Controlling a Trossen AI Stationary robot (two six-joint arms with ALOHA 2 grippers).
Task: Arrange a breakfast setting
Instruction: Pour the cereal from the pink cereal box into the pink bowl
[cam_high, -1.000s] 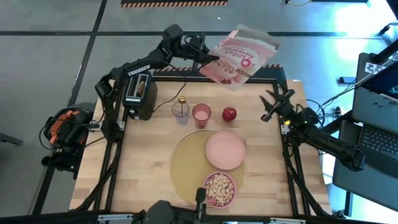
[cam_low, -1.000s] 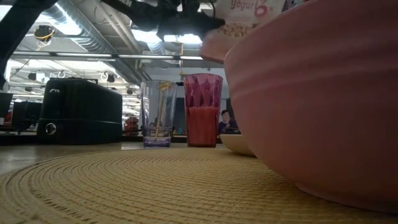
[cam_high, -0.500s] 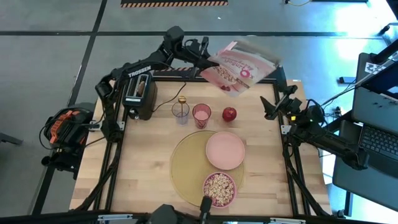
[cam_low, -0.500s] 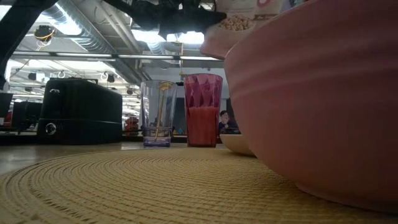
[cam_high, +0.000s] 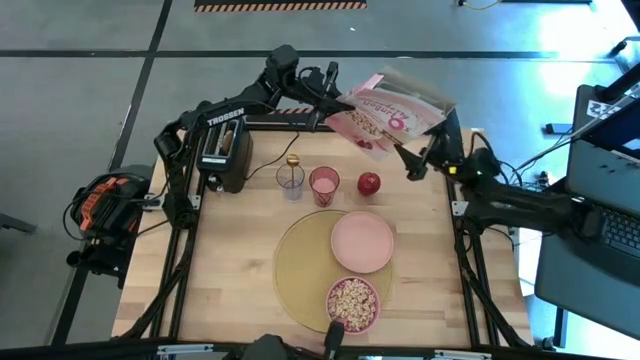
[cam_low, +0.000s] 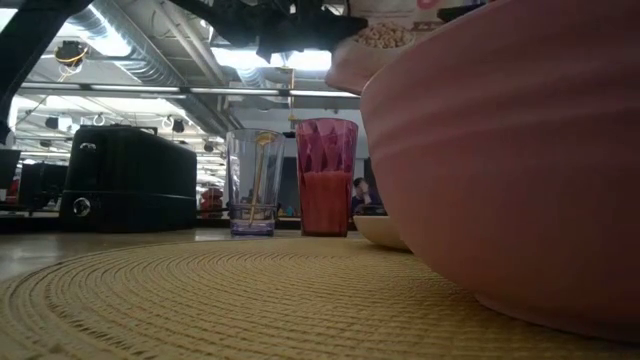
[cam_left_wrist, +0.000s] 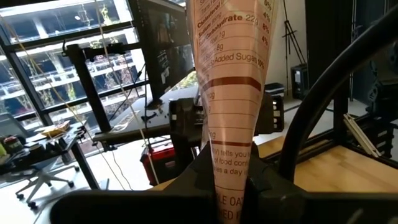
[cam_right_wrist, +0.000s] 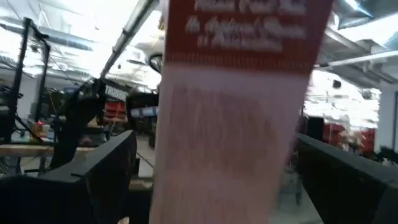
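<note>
The cereal box (cam_high: 392, 108) is held clamped by the left gripper (cam_high: 335, 95) at upper centre, seemingly for handover; the right gripper (cam_high: 415, 165) is spread open beside it

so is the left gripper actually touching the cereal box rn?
Touching. The left wrist view shows the left gripper with a finger pressed against each side of the cereal box; the high view shows the box held above the table's far edge.

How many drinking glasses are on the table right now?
2. A clear glass holding a gold spoon stands beside the black toaster; a pink glass stands between it and the small red apple. None seems hidden.
</note>
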